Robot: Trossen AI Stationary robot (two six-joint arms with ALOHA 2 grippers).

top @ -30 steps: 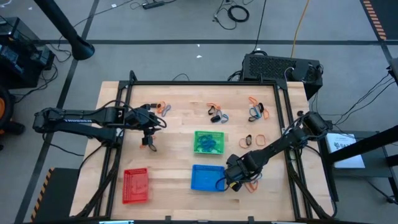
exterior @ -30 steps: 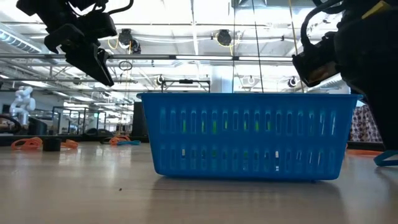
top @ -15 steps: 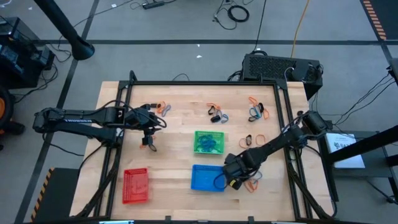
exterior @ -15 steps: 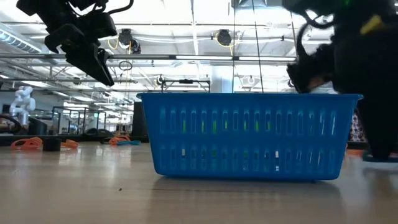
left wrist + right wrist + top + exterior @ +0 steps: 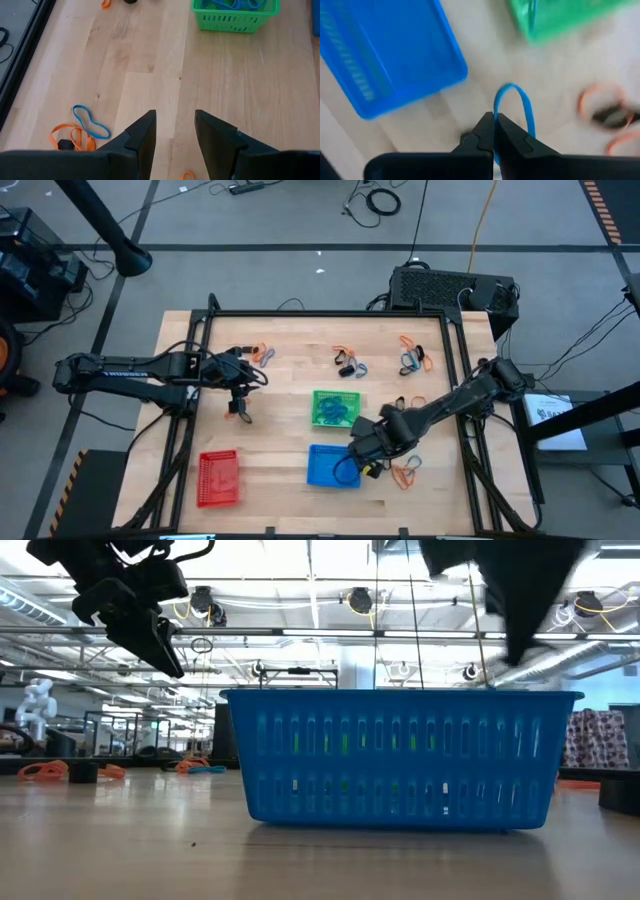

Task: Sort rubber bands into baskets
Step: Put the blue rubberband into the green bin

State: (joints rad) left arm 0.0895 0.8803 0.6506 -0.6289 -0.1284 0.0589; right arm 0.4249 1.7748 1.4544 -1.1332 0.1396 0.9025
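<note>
Over the blue basket (image 5: 333,465), near its right edge: right gripper (image 5: 360,464) pinched tight on a thin blue rubber band (image 5: 512,107), loop seen clearly only from the right wrist. Left gripper (image 5: 174,131) parted, empty, above pale wood table (image 5: 280,410). Green mesh basket (image 5: 335,408) holding blue bands. No readable writing.

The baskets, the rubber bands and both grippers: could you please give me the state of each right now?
Green basket: upright, blue bands inside.
Blue basket: upright, contents not discernible.
Red basket: upright, contents not discernible.
Blue rubber band: pinched in the right gripper, hanging beside the blue basket.
Loose rubber bands: scattered on the table.
Right gripper: shut on the band.
Left gripper: open, empty, above the table.
</note>
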